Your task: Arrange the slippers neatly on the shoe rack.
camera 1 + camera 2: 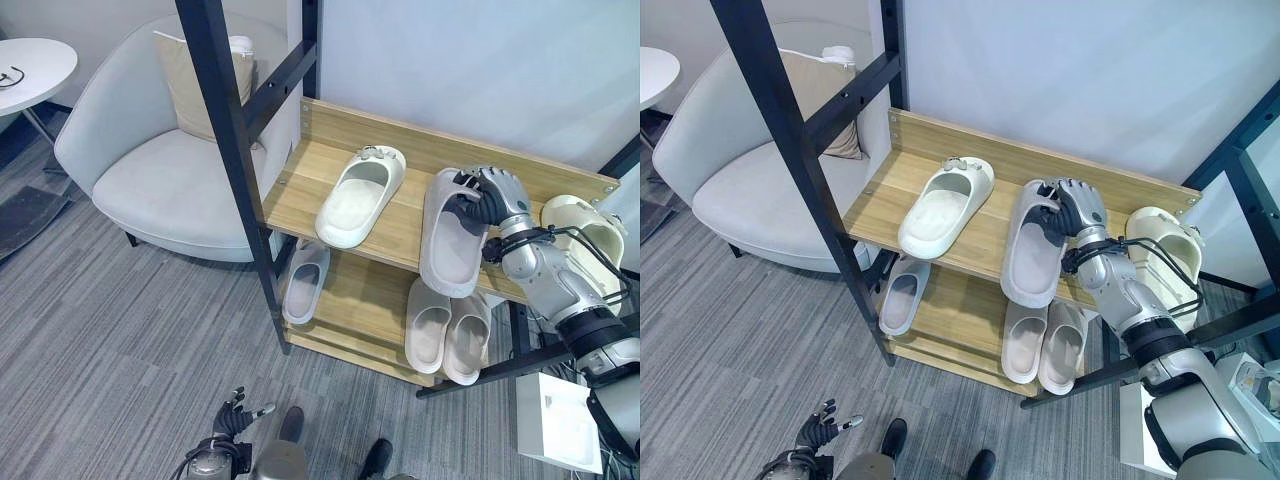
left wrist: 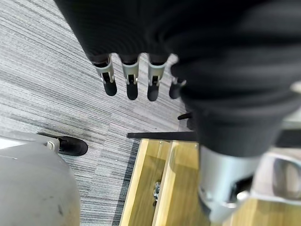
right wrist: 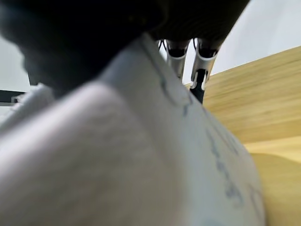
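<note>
Left eye view: right hand [image 1: 487, 197] has its fingers curled round the toe end of a slipper [image 1: 452, 240] on the top shelf [image 1: 300, 190] of the shoe rack [image 1: 345, 330]. This slipper's heel overhangs the front edge. Another slipper [image 1: 360, 195] lies askew beside it; a cream one [image 1: 590, 230] sits at the far right. Three rest on the lower shelf. Left hand [image 1: 232, 415] hangs low over the floor, fingers relaxed, empty. Judgement: partly done; top-shelf straightening remains.
</note>
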